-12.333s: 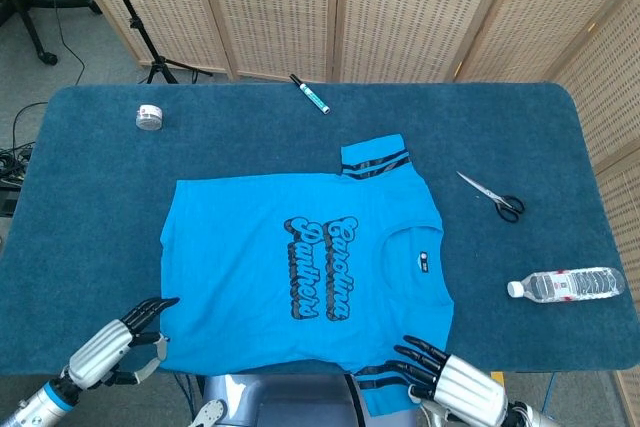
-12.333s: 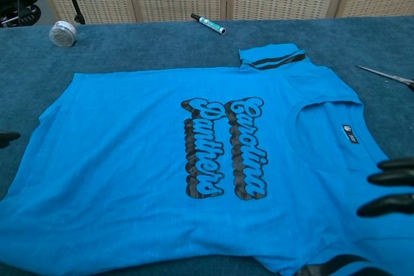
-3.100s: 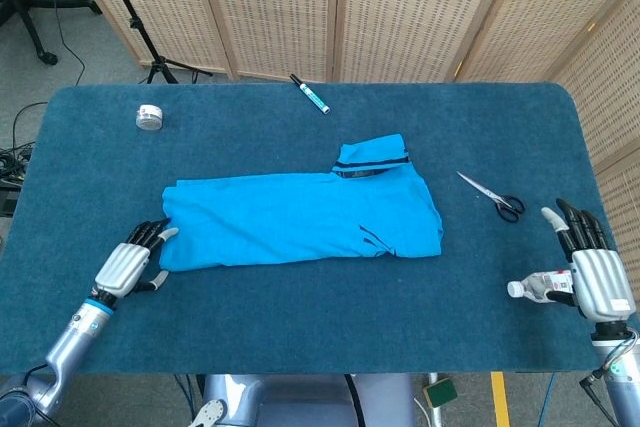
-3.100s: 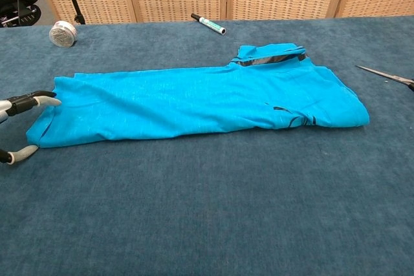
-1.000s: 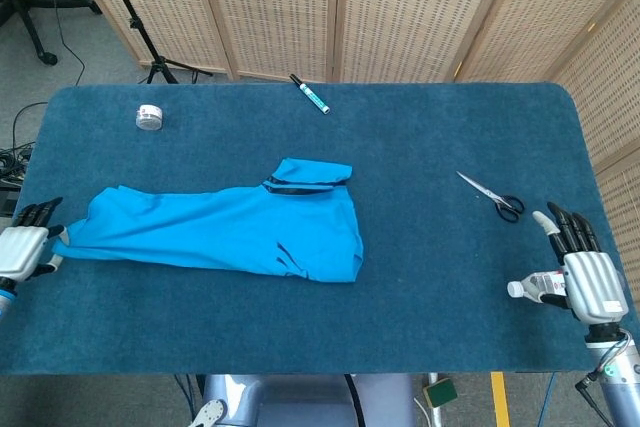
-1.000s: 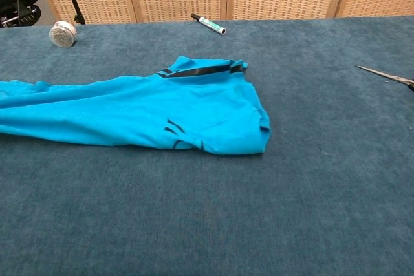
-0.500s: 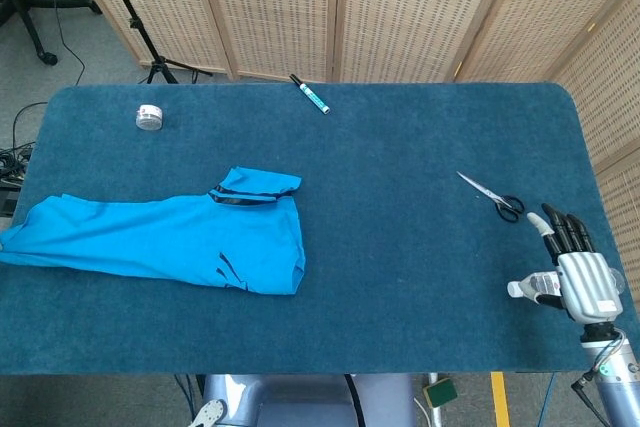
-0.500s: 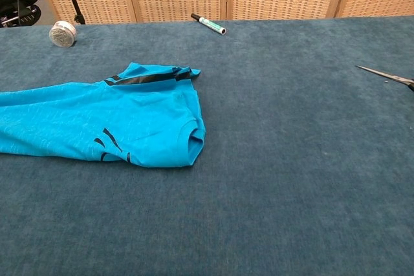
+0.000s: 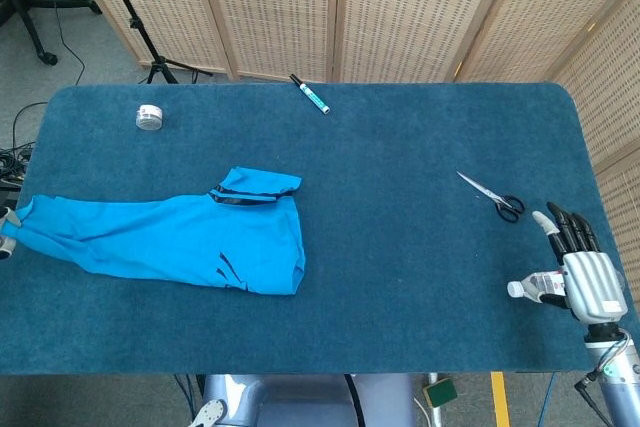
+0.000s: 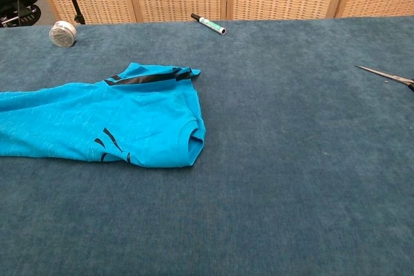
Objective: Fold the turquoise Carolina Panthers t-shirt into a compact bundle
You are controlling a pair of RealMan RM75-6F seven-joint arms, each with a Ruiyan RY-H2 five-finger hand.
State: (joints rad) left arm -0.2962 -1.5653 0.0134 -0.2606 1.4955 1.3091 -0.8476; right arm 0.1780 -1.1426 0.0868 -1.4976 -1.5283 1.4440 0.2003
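Nearest the robot, the right hand (image 9: 585, 272) hovers at the table's (image 9: 420, 297) right front edge, fingers straight and spread, holding nothing; a bottle (image 9: 530, 289) lies just beside it, partly hidden behind the hand. The hand stands well away from the cloth, likely parked so as not to hinder the other arm.

The shirt (image 9: 170, 232) lies on the left half of the table, already folded lengthwise into a long band that runs off toward the left edge. Its collar end sits nearest the middle, with a striped sleeve (image 9: 255, 187) turned up on the far side. At the hem end, at the very left border of the head view, only a pale sliver of the left hand (image 9: 8, 244) shows, holding the hem. The band's taut, drawn-out lie suggests it was pulled from that end earlier; now the hand is probably to fold the hem over toward the collar, the first of the crosswise folds not yet made.

Farther back, scissors (image 9: 493, 197) rest on the right, well apart from the shirt. A tape roll (image 9: 149, 117) sits far left, and a marker (image 9: 310, 93) lies by the far edge.
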